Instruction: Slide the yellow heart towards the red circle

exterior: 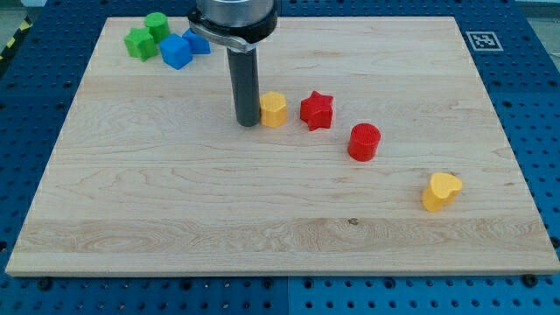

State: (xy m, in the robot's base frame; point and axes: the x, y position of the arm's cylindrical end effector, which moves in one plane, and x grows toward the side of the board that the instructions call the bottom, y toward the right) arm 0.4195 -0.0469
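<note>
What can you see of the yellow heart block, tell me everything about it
The yellow heart is a small, chunky, plastic-looking block with a flat heart-shaped top, lying flat on the wooden board near the view's lower right. Nothing touches it. The red circle sits up-left of it, and my tip is far off, beside another yellow block.

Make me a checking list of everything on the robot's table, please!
Surface: wooden board, flat, on a blue pegboard.
Job's things: yellow heart at the view's lower right; red circle up-left of it, apart.
Clutter: red star, yellow block, two green blocks and two blue blocks.
Gripper: none; my tip sits just left of the yellow block.
Cables: nothing seen.
Surroundings: marker tag at the board's corner.
</note>
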